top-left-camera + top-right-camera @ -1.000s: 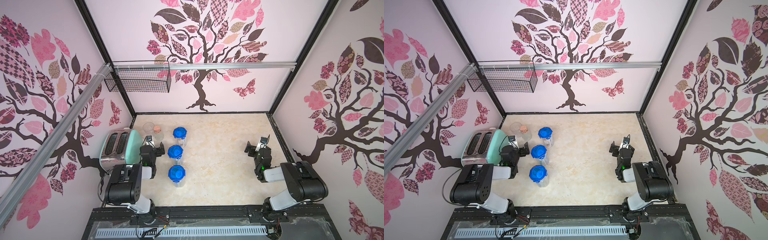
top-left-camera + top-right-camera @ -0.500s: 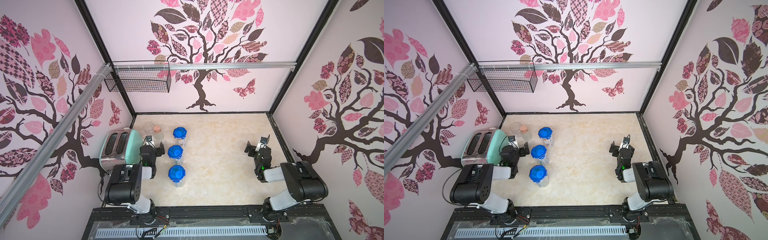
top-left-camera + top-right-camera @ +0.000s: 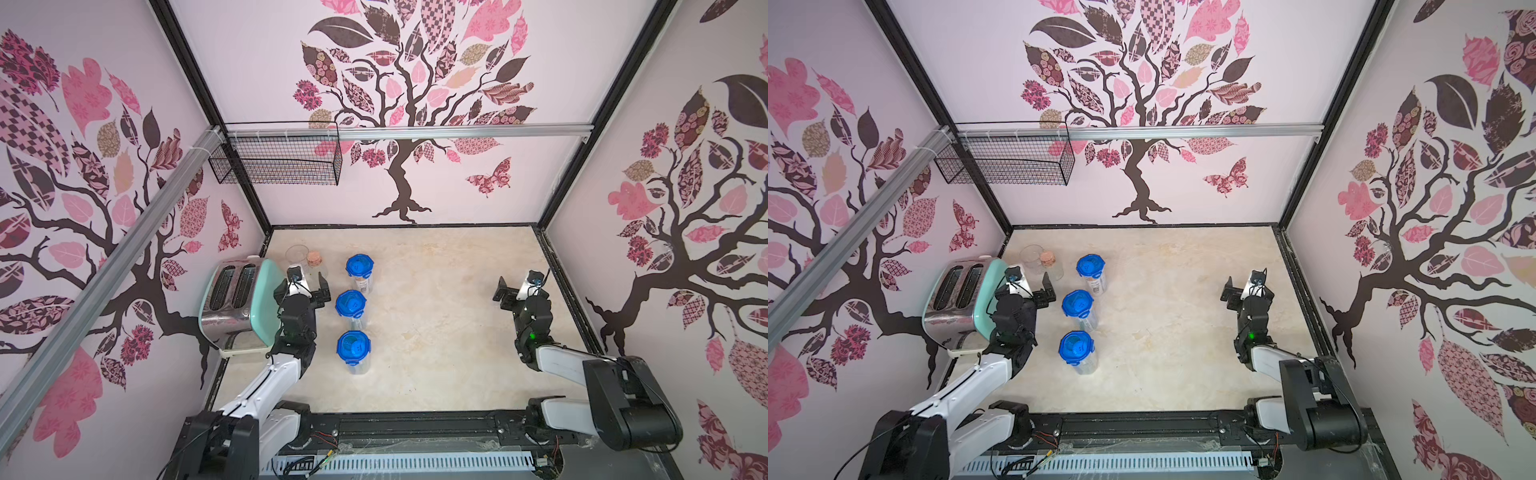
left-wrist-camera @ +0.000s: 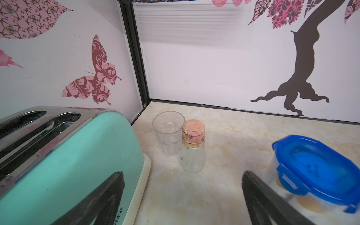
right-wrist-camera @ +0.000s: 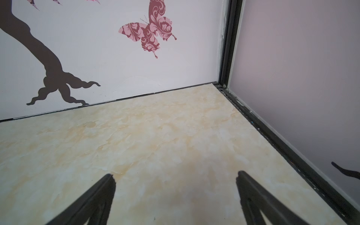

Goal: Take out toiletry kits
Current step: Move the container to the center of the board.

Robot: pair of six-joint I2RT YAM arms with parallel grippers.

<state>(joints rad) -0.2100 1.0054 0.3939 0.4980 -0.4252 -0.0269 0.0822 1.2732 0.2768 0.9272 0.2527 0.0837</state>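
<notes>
Marbled beige table (image 3: pixel 436 324) in a booth; walls carry pink-and-brown tree decals, and a wire basket (image 3: pixel 276 162) hangs off the back rail.

Both top views show three clear canisters (image 3: pixel 351 302) with blue lids, standing in a row just right of the left pincer (image 4: pixel 182 175). A mint toaster (image 3: pixel 237 299) sits hard by its left side; whether they touch can't be told.

The left wrist view adds what the tops blur: a glass (image 4: pixel 169 134) and a cork jar (image 4: pixel 192 148) side by side straight ahead of the left pincer. One canister lid sits just beside its right finger (image 4: pixel 259 194). The other two canisters are out of that view. Left pincer is spread wide, nothing between the fingers.

Right pincer (image 5: pixel 175 174) is also spread wide and empty, well apart to the right of the canister row. Its wrist view shows bare table, the back corner and wall decals.

Toiletry kits can't be made out in any view. Canister contents are too small from above; the left wrist view shows only tan blobs through the clear wall.
</notes>
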